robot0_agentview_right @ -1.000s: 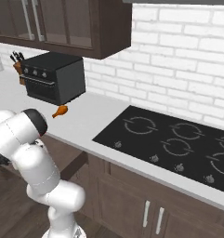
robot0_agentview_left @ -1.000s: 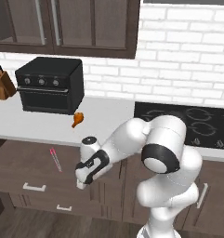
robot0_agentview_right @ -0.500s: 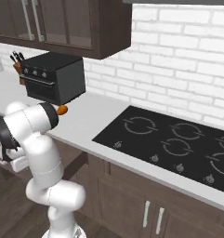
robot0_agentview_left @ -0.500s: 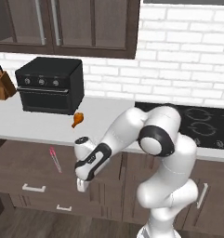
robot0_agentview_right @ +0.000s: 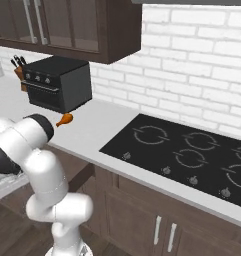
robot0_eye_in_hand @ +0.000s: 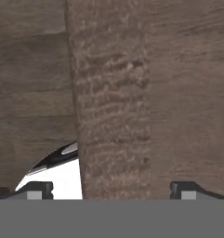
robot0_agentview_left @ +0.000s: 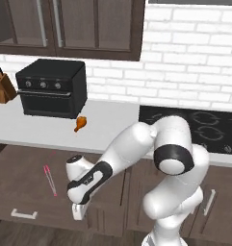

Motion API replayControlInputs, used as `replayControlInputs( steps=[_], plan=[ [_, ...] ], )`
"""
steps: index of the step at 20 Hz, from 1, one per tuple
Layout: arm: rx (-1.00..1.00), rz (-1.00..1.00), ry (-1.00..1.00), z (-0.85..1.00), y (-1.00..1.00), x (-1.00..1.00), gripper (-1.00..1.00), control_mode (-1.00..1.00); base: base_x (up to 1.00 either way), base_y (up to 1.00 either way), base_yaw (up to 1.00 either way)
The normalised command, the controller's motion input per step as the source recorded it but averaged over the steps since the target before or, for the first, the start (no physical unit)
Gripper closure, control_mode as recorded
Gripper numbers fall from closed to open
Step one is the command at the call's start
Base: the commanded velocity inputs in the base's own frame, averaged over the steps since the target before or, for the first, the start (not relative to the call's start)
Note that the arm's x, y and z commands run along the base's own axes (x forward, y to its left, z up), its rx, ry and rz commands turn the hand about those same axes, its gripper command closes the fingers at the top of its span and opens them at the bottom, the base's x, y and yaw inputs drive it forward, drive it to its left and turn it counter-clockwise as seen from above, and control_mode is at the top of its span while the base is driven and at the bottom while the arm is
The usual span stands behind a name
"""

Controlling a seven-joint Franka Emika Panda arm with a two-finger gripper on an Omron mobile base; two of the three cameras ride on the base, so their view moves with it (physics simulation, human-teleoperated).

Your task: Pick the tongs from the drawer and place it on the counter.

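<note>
Kitchen counter point(robot0_agentview_left: 112, 122) unlabelled; pink tongs point(robot0_agentview_left: 50, 180) in open drawer point(robot0_agentview_left: 21, 185); claw point(robot0_agentview_left: 78, 211) wide, empty, beside drawer.

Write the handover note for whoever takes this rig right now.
End effector: open, holding nothing, low at the front right of the open drawer, pointing down.
Tongs: lying in the drawer, left of the end effector, untouched.
Counter: carries the oven, knife block and drumstick; free space in front of the drumstick.
Done: drawer is open.
Left: move over the tongs, grasp, lift out, set on the counter.
</note>
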Motion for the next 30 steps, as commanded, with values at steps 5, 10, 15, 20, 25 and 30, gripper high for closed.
replayControlInputs(
  steps=[5, 10, 15, 20, 25, 30],
  plan=[
    [-0.08, 0.19, 0.03, -0.02, 0.57, -1.0, -1.0, -1.0, 0.0, 0.0, 0.0],
    [-0.01, 0.03, -0.19, 0.74, 0.65, -0.71, -1.0, -1.0, 0.0, 0.0, 0.0],
    [0.0, -0.19, -0.02, 1.0, 0.46, 0.22, -1.0, -1.0, 0.0, 0.0, 0.0],
    [0.0, -0.33, 0.01, 0.93, 0.51, 0.88, -1.0, -1.0, 0.0, 0.0, 0.0],
    [-0.08, -0.56, 0.07, 0.03, 0.15, 1.0, -1.0, -1.0, 0.0, 0.0, 0.0],
    [-0.15, -0.5, 0.11, -0.37, 0.23, 0.79, -1.0, -1.0, 0.0, 0.0, 0.0]
  ],
)
